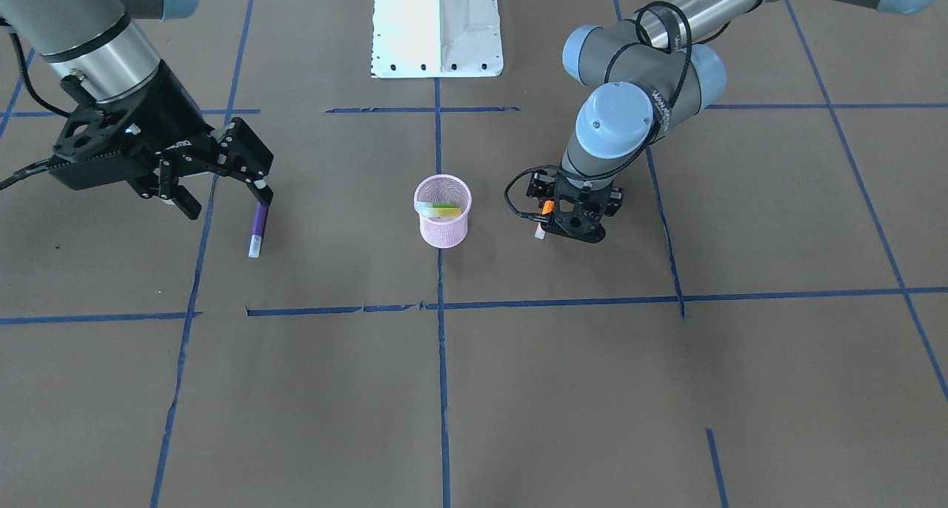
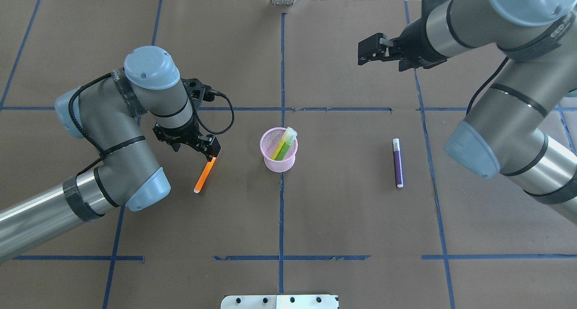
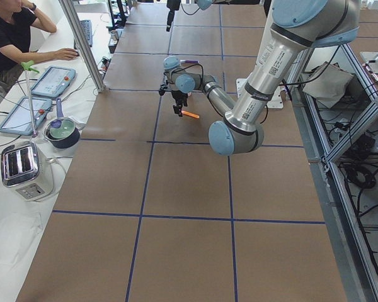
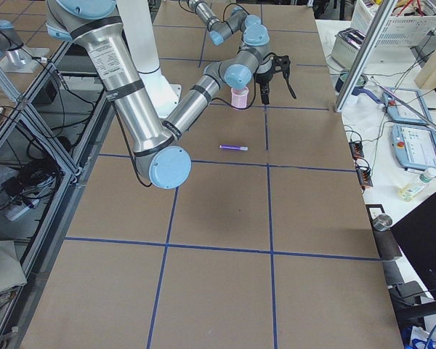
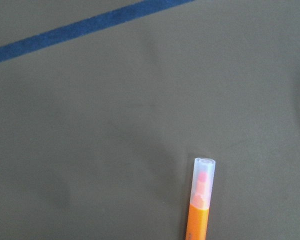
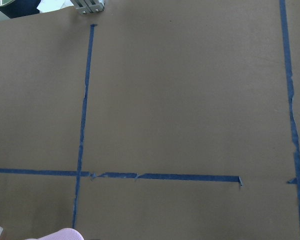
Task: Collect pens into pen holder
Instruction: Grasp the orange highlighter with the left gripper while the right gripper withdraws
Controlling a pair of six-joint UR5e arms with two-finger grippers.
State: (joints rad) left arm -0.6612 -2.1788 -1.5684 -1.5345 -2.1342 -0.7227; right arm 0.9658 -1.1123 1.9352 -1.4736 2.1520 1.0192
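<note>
The pink mesh pen holder (image 1: 443, 226) (image 2: 276, 163) stands upright at the table's middle with the green pen (image 1: 446, 211) (image 2: 282, 148) leaning inside it. My left gripper (image 2: 212, 152) (image 1: 570, 223) is open above the orange pen (image 2: 203, 175) (image 3: 190, 114), which lies on the table beside the holder; its pale cap shows in the left wrist view (image 5: 203, 172). The purple pen (image 1: 258, 229) (image 2: 397, 162) (image 4: 234, 147) lies flat on the table on the holder's other side. My right gripper (image 1: 226, 197) (image 2: 370, 52) is open and empty, raised above the table near the purple pen.
The white robot base (image 1: 437, 27) stands at the table's edge. Blue tape lines (image 2: 281, 210) cross the brown table cover. In the exterior left view a side table holds a toaster (image 3: 22, 168) and tablets, with an operator (image 3: 9, 38) seated.
</note>
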